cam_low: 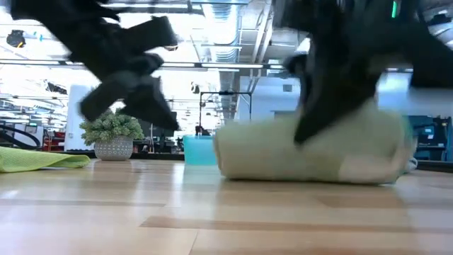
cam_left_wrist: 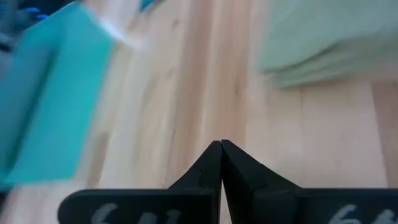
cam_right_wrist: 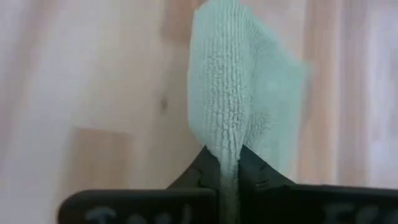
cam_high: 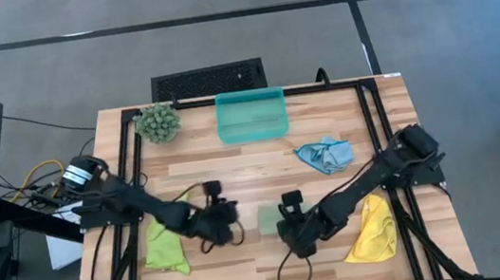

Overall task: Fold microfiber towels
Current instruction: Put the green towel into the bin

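Your right gripper (cam_right_wrist: 229, 163) pinches the edge of the pale sage green microfiber towel (cam_high: 270, 219) at the table's front centre; your left gripper (cam_left_wrist: 221, 149), fingers pressed together and empty, hovers just beside it.

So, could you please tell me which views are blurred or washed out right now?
Low view: both arms are dark smears, with bright ceiling glare behind them. Left wrist view: teal tray motion-blurred. Right wrist view: sage towel sharp, table soft. High view: clear.
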### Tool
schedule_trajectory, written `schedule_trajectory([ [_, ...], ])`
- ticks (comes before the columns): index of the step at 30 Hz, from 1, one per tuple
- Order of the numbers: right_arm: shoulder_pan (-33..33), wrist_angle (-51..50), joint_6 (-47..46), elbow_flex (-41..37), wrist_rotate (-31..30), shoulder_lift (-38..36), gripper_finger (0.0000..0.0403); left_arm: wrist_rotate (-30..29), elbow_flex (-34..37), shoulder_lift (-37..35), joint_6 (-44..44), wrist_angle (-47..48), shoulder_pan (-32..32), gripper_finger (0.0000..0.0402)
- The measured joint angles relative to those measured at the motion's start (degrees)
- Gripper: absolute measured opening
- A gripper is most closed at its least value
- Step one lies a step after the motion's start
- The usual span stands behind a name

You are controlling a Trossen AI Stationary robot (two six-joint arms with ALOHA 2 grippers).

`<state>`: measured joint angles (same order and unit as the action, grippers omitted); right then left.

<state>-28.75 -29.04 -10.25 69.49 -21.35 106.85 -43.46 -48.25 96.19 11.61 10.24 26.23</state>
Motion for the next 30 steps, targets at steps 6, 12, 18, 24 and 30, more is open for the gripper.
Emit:
schedule_trajectory([
  [6,5.2,-3.2,6.4,6.7,2.0,-7.5,0.0056,-7.1,8.5,-0.9,10.8,-1.8,8.3,0.0],
  [12,18.2,-7.2,18.1,12.8,2.1,-12.4,0.0029,-12.8,13.0,-0.9,18.4,-3.5,12.8,0.0],
  [18,37.8,0.5,31.9,17.3,2.3,-10.1,0.004,-12.8,13.2,-0.9,21.8,-3.4,14.5,0.0],
  [24,53.0,10.3,44.6,20.4,7.7,0.5,0.0036,-20.6,13.2,-0.9,24.1,-1.2,13.9,0.0],
  [30,56.4,12.0,50.5,22.7,10.5,13.0,0.0037,-25.8,13.2,-0.9,35.6,5.3,12.5,0.0],
])
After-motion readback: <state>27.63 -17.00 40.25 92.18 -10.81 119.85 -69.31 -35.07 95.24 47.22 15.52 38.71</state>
